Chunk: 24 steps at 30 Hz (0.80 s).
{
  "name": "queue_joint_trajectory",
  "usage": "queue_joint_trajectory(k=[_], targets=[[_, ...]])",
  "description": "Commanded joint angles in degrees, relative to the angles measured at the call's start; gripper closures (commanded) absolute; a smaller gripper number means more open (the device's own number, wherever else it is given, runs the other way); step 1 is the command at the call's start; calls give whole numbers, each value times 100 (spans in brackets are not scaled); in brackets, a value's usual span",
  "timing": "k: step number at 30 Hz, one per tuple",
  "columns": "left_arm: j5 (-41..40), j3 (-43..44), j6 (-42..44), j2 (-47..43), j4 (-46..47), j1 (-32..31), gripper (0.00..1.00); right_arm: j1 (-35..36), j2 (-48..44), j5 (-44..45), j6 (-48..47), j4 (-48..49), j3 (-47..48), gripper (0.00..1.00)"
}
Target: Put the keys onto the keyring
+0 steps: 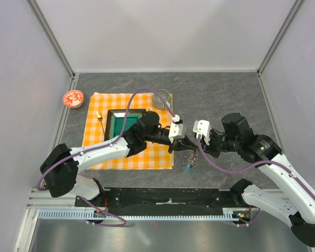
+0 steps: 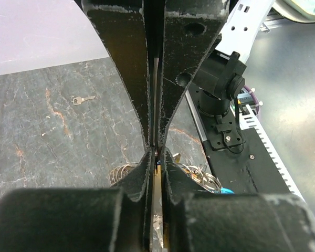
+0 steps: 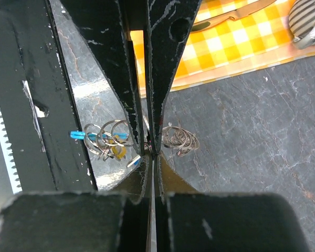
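**Top view:** The left fingers (image 1: 180, 140) and right fingers (image 1: 198, 142) met tip to tip above the desk (image 1: 226, 100). The keyring (image 1: 190, 159) was bunched just below them.

**Left wrist view:** The left fingers were almost closed on a thin metal edge, and what it was could not be told. A loose key (image 2: 84, 99) lay apart on the desk.

**Right wrist view:** The right fingers were pressed shut among the ring coils.

Threading appeared to be in hand. The next move would be for the right fingers to open.
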Motion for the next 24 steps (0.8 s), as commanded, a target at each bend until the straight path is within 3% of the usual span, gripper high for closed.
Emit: queue_joint_trajectory(k=[1,5,9,15,19,24], targets=[[6,251,92,38,-35,-56,97,22,-24,-114,-58,368,131,100],[-64,233,110,-23,0,-47,98,22,-59,-18,30,429,61,99],[-301,-91,92,-199,585,-47,98,31,-287,131,320,675,-97,71],[-933,-882,-277,-384,1923,5,98,14,-753,1053,1277,1325,-615,65],[-1399,-1610,-820,-218,3843,23,98,14,-1069,1431,2033,1939,-1002,60],[-1743,-2069,-1349,318,5561,67,98,5,-1245,1600,2938,2520,-1581,59]])
